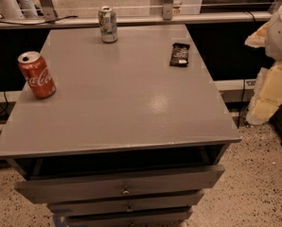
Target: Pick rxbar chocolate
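The rxbar chocolate (180, 54) is a small flat bar in a dark glossy wrapper with pale print. It lies flat on the grey cabinet top (117, 98), near the far right edge. My gripper shows at the right edge of the camera view. A pale rounded shape (280, 32) at the right edge of the view may be part of my arm, and its fingers show there.
A red Coca-Cola can (36, 74) stands near the left edge of the top. A green-and-white can (108, 24) stands at the far middle. Drawers (122, 183) are below the front edge. My pale yellow gripper is held in the air at the right.
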`<state>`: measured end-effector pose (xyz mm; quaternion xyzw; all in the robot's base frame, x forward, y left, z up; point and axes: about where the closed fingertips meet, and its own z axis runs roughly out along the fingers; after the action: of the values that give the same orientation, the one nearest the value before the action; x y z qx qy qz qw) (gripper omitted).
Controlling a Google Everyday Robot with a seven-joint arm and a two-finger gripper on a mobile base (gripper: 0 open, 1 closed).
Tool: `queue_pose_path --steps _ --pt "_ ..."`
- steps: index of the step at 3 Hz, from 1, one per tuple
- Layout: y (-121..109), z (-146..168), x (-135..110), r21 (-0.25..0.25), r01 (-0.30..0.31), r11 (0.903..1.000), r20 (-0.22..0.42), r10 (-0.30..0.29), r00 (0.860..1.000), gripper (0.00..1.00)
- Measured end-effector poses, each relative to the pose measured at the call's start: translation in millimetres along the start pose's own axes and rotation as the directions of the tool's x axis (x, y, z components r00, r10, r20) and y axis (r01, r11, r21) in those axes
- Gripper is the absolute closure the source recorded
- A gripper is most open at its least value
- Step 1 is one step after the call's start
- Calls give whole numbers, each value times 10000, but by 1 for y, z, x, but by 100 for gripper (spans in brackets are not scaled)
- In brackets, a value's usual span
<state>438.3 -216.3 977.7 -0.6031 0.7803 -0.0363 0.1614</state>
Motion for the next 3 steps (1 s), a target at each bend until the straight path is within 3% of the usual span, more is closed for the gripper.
queue_pose_path --steps 1,2,3 --pt "-1 -1 -1 57 9 10000 39 -9 10000 0" --pt "-25 9 3 448 -284 9986 546 260 9982 0" --pt "-71 35 12 867 -1265 9882 1643 1110 9801 0"
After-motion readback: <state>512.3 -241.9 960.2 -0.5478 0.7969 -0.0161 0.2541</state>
